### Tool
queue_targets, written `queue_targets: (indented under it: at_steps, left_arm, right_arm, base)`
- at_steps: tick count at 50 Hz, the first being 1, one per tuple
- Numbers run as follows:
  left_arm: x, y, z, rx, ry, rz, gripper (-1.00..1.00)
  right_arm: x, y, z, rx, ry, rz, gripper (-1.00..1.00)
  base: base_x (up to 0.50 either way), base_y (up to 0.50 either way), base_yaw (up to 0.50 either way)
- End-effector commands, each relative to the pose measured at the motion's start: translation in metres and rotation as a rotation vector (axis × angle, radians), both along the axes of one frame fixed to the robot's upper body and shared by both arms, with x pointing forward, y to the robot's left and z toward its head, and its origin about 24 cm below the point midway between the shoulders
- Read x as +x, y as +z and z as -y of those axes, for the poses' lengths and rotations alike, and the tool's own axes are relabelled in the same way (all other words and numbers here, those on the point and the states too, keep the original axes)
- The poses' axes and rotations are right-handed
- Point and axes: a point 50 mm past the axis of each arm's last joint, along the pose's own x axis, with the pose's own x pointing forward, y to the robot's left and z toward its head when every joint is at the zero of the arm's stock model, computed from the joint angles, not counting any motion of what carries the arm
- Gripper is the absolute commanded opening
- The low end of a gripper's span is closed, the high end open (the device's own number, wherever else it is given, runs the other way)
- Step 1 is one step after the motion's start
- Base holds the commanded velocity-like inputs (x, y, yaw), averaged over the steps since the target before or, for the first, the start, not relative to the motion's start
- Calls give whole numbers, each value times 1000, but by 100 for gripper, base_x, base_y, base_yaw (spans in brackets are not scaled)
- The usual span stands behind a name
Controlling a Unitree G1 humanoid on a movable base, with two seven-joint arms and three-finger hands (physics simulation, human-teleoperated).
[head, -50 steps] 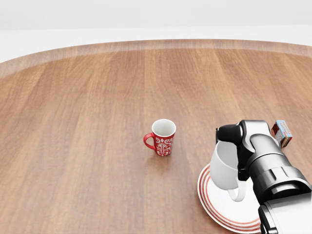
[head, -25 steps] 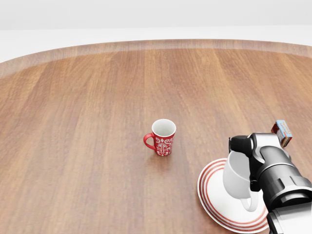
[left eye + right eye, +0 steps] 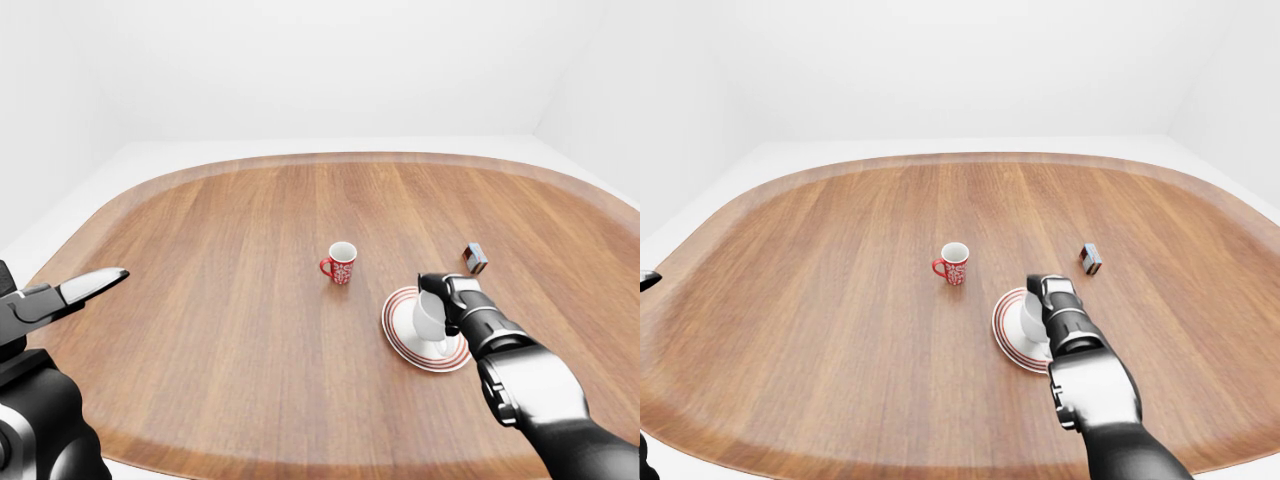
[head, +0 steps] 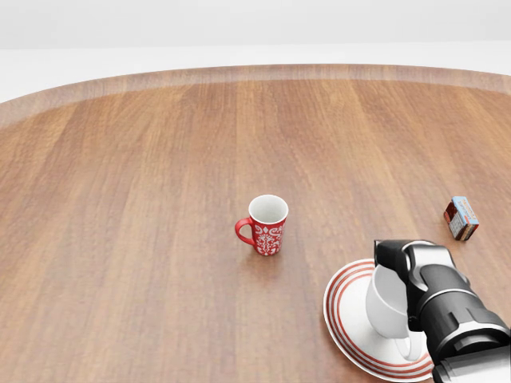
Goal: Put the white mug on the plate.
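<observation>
**Gripping the white mug over the striped plate**

Looking down in the head view, we see our right hand (image 4: 407, 287) wrapped around the white mug (image 4: 389, 307), dark fingers (image 4: 397, 254) hooked over its rim. The mug sits tilted, above the plate (image 4: 345, 313) with red rings, at the lower right of that view; we cannot tell whether its base touches the plate yet. A red patterned mug (image 4: 266, 224) stands upright near the middle of the wooden table (image 4: 144, 199), handle pointing to the view's left, apart from the plate. A small box (image 4: 461, 218) rests farther right, well clear of the hand. In the left-eye view our left hand (image 3: 60, 297) hovers off at the left edge, fingers stretched out flat, holding nothing.
</observation>
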Motion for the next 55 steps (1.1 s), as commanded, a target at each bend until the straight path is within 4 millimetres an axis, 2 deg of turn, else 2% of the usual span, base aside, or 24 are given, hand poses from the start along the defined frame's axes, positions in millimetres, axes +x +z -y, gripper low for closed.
queue_targets:
  at_steps: [1,16,17,18,20,38,41,42,44,47,48,55]
  left_arm:
    - [0,0,0,1,1,-2,100]
    - [0,0,1,2,-1,-1,100]
    - [1,0,0,1,0,-1,100]
    - [0,0,0,1,0,0,100]
    - [0,1,1,1,-1,3,100]
    - [1,0,0,-1,-1,-2,100]
    - [1,-1,0,-1,0,-4,100]
    - [2,-1,0,0,0,-7,100]
    - [3,-2,2,2,-3,-15,100]
    - [2,-2,0,-1,1,-10,100]
    - [2,-1,1,2,-1,-9,100]
    - [3,-3,0,0,-1,-15,100]
  right_arm:
    - [-5,-9,2,-85,50,34,-100]
    - [-5,-8,5,-122,64,27,-100]
    - [-6,-8,5,-120,63,27,-4]
    - [-6,-9,5,-120,63,27,26]
    - [-6,-9,6,-121,62,26,100]
    - [-5,-5,5,-94,38,-17,100]
    - [-6,-7,4,-51,13,-67,100]
    - [-8,-8,2,-6,-12,-129,100]
    - [-10,-8,2,-24,-10,-211,100]
    - [-1,10,0,-47,-2,-248,100]
    - [6,22,1,-81,10,-211,100]
    - [25,63,1,-204,54,-70,100]
  base:
    - [0,0,0]
    - [0,0,0]
    - [0,0,0]
    - [0,0,0]
    - [0,0,0]
    - [0,0,0]
    - [0,0,0]
    - [0,0,0]
    - [0,0,0]
    - [0,0,0]
    - [0,0,0]
    - [0,0,0]
